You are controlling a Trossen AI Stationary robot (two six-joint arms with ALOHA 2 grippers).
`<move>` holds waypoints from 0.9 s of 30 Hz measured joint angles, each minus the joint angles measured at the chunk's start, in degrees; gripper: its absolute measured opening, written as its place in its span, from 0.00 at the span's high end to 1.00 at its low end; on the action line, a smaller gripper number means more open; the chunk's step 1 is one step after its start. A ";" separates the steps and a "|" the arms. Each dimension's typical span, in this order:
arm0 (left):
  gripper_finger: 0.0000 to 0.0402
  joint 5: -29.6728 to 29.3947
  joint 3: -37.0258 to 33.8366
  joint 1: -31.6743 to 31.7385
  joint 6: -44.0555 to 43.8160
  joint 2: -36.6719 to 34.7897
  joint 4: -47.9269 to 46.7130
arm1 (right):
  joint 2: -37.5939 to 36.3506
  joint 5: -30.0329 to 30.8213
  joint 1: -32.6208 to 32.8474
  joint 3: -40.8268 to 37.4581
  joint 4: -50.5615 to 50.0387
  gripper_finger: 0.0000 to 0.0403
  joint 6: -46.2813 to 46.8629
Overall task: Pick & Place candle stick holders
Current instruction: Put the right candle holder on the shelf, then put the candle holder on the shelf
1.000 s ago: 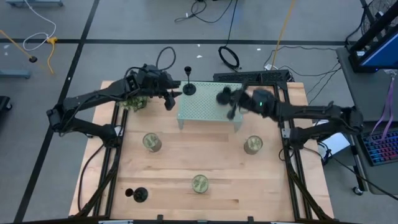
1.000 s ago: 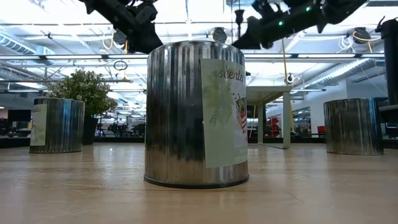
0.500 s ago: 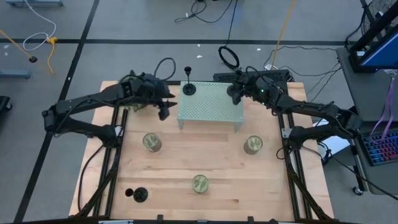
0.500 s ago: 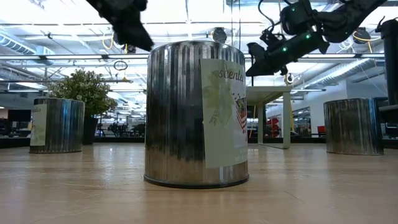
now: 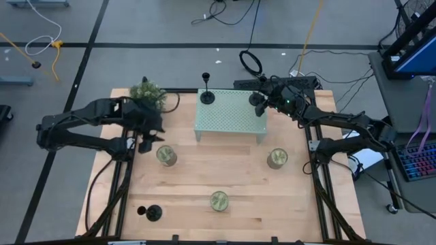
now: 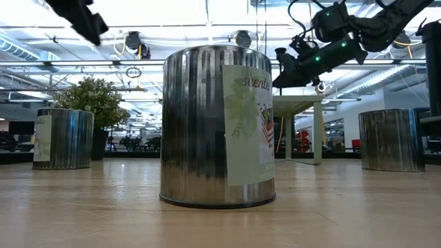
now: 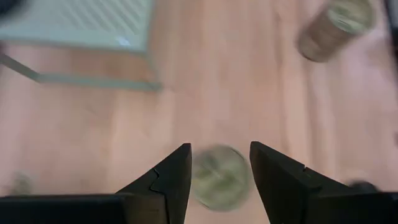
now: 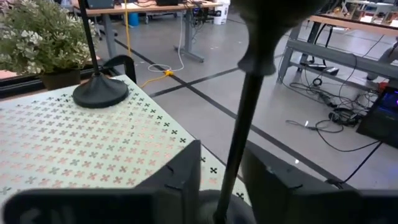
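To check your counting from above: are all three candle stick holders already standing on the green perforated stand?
No: the high view shows one candle stick holder on the wooden table, far from the green perforated stand.

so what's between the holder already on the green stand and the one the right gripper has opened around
Only bare perforated top of the stand. The high view shows one holder at its far left corner, the right gripper with the other holder at its far right corner.

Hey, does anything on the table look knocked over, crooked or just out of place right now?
One thing: a candle stick holder sits alone at the table's near left corner, far from the two standing on the green perforated stand. The right gripper has opened around the stem of one of those two. The tins stand upright.
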 joint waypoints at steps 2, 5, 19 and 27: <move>0.58 2.00 -0.25 -1.94 -1.57 -0.36 -2.60 | -0.16 0.00 0.00 0.00 -0.62 0.65 -0.09; 0.58 3.15 -2.22 -5.74 -1.95 -0.64 -5.51 | -0.62 0.00 0.39 0.00 -1.33 0.58 -2.31; 0.58 10.88 -25.67 -26.25 -13.09 -0.51 12.67 | -6.02 0.15 2.98 0.00 -10.28 0.43 -4.03; 0.58 10.03 -30.47 -40.19 -12.57 -0.53 24.69 | -8.65 0.13 3.10 0.00 -10.50 0.43 -3.91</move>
